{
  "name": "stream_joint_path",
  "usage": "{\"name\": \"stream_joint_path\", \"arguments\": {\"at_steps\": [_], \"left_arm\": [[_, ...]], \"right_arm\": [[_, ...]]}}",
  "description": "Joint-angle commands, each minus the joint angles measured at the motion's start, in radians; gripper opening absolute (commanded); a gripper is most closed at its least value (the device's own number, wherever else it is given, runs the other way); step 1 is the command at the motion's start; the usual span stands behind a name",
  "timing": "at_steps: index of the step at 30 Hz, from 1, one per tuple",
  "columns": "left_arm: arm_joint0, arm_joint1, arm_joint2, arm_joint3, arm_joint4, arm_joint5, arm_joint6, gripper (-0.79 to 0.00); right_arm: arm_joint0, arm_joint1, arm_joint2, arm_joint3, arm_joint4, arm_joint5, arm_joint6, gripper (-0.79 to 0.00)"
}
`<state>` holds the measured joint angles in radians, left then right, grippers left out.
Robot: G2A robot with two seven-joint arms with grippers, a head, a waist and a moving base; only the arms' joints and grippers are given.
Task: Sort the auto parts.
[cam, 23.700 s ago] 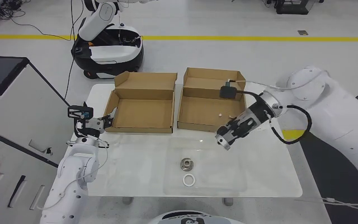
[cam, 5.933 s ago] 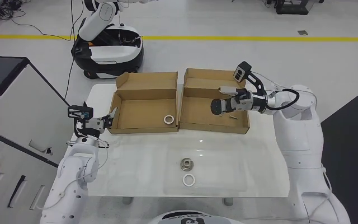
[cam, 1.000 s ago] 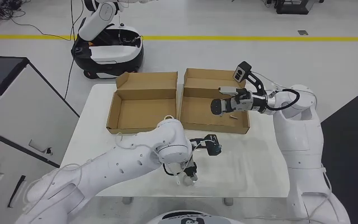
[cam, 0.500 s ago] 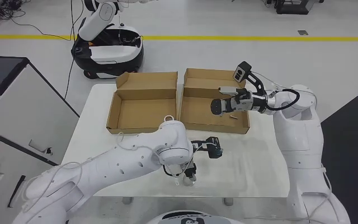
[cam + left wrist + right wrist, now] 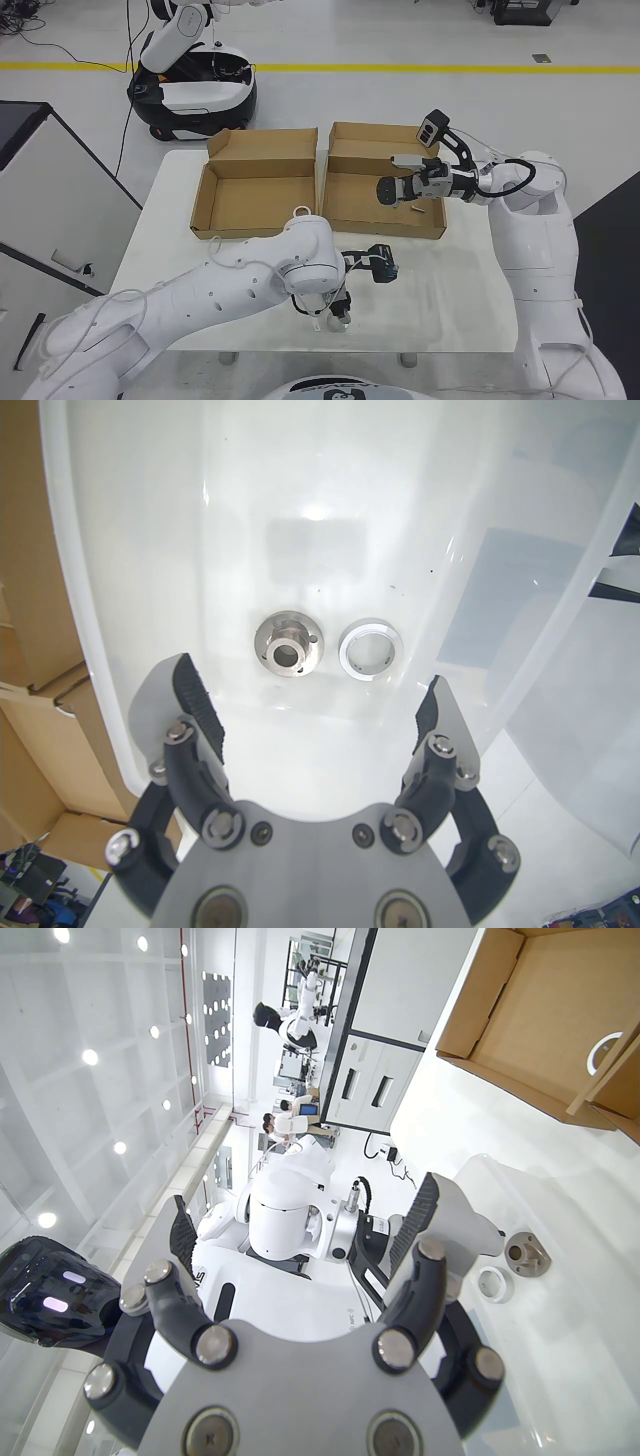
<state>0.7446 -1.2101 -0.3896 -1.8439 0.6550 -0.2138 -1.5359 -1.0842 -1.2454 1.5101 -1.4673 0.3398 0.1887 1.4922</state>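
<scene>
- Meanwhile, at the left of the white bench (image 5: pixel 460 300), an open cardboard box (image 5: pixel 255 190) stands with its flaps up; the right wrist view shows a white ring (image 5: pixel 602 1053) lying flat on its floor near the wall it shares with its neighbour
- Front and centre, the left arm (image 5: pixel 300 265) sweeps across the bench from the near left corner, and its jaws hang over a clear plastic tray (image 5: pixel 85 625)
- The left jaws are spread wide and hold nothing, both ribbed pads bare
- Below and just ahead of those open jaws two auto parts lie on the tray floor: a grey metal flanged hub (image 5: pixel 288 648), bore facing up, and a silver ring (image 5: pixel 370 648) flat beside it
- The hub and the silver ring sit side by side, close but not touching, with the hub on the side nearer the cardboard
- To the right, a second cardboard box (image 5: pixel 380 185) stands edge to edge with the first; a small pale part (image 5: pixel 413 211) lies on its floor, too small to identify
- The right arm (image 5: pixel 500 180) reaches in from the right edge of the bench, its wrist level above that second box
- The right jaws are also parted and empty, aimed sideways toward the left arm rather than down into the box
</scene>
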Motion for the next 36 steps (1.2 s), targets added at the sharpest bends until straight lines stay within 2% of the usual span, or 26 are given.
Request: {"name": "stream_joint_path", "arguments": {"at_steps": [1, 11, 15, 23, 24, 26, 32, 36], "left_arm": [[0.000, 0.000, 0.000, 0.000, 0.000, 0.000, 0.000, 0.000], [0.000, 0.000, 0.000, 0.000, 0.000, 0.000, 0.000, 0.000], [0.026, 0.003, 0.008, 0.005, 0.007, -0.009, 0.023, 0.000], [0.041, 0.016, 0.015, -0.044, 0.013, -0.014, 0.000, -0.003], [0.042, 0.019, 0.012, -0.050, 0.010, -0.014, 0.000, -0.080], [0.041, 0.023, 0.008, -0.065, 0.012, -0.019, 0.000, -0.169], [0.029, 0.031, 0.025, -0.074, 0.020, -0.029, 0.000, -0.357], [0.018, 0.028, 0.053, -0.062, 0.018, -0.026, 0.000, -0.397]], "right_arm": [[0.000, 0.000, 0.000, 0.000, 0.000, 0.000, 0.000, 0.000], [0.000, 0.000, 0.000, 0.000, 0.000, 0.000, 0.000, 0.000], [0.000, 0.000, 0.000, 0.000, 0.000, 0.000, 0.000, 0.000], [0.000, 0.000, 0.000, 0.000, 0.000, 0.000, 0.000, 0.000], [0.000, 0.000, 0.000, 0.000, 0.000, 0.000, 0.000, 0.000], [0.000, 0.000, 0.000, 0.000, 0.000, 0.000, 0.000, 0.000], [0.000, 0.000, 0.000, 0.000, 0.000, 0.000, 0.000, 0.000], [0.000, 0.000, 0.000, 0.000, 0.000, 0.000, 0.000, 0.000]]}}
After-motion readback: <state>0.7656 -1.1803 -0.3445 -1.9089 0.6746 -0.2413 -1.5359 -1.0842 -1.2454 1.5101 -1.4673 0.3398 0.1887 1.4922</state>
